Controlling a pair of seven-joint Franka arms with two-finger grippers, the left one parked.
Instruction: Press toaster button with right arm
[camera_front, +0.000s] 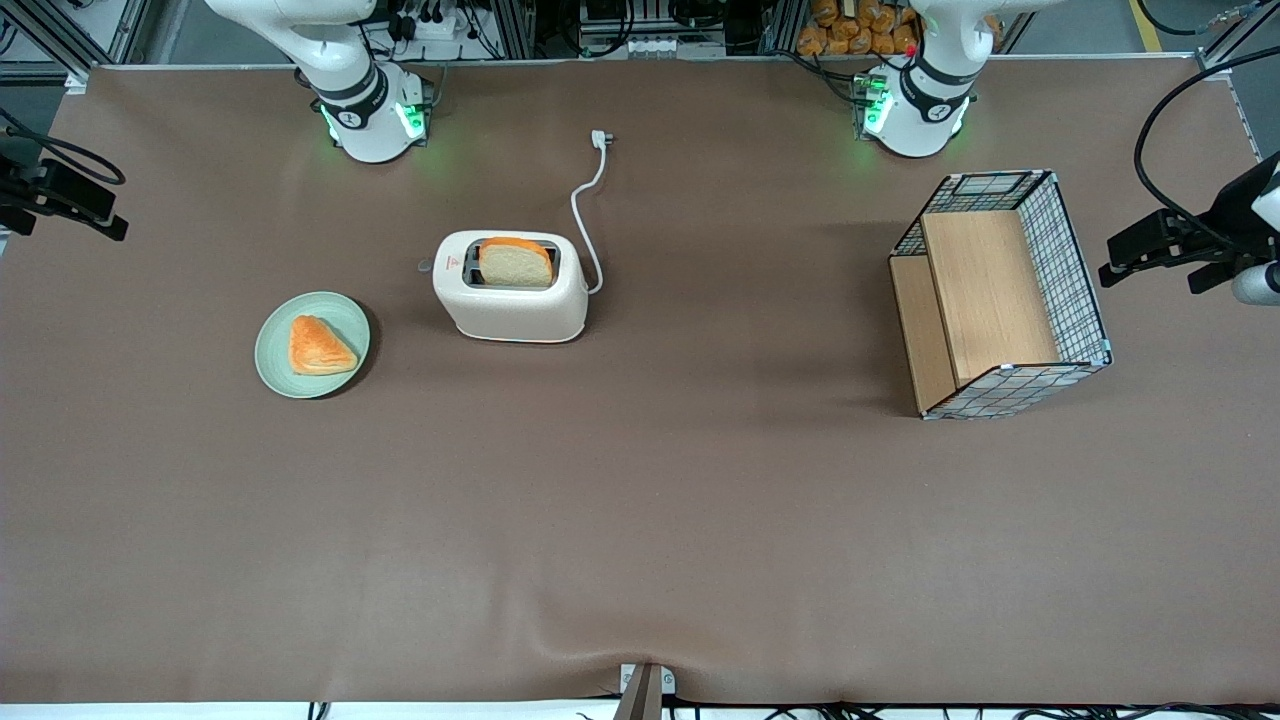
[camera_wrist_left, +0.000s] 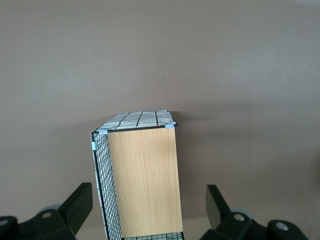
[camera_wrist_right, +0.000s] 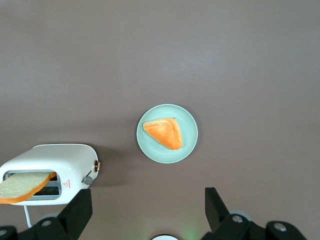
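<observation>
While the right arm (camera_front: 330, 60) shows only its base and lower links at the table's edge farthest from the front camera, its gripper (camera_wrist_right: 148, 212) hangs high above the brown table (camera_front: 640, 520), looking straight down. Fingers (camera_wrist_right: 80, 212) spread wide apart, nothing between them, no contact with anything.

Toaster (camera_front: 510, 287): cream-white, upright on the table, roughly mid-table, toward the working arm's end. One slice of bread (camera_front: 516, 262) stands in the top slot, crust up, tilted slightly in the wrist view. Small red mark on the top surface beside the slot. Toaster button (camera_front: 425, 266): small grey tab protruding from the narrow end that faces the plate; in the wrist view it sits low on that end, just below a small round knob. Gripper well apart from it.

White cord (camera_front: 586, 215) runs from the toaster's other narrow end, away from the front camera, plug lying loose on the table.

Pale green plate (camera_front: 280, 375) near the toaster, toward the working arm's end; triangular pastry (camera_front: 318, 347) on it.

Wire basket (camera_front: 1075, 270) with wooden panels, toward the parked arm's end.
</observation>
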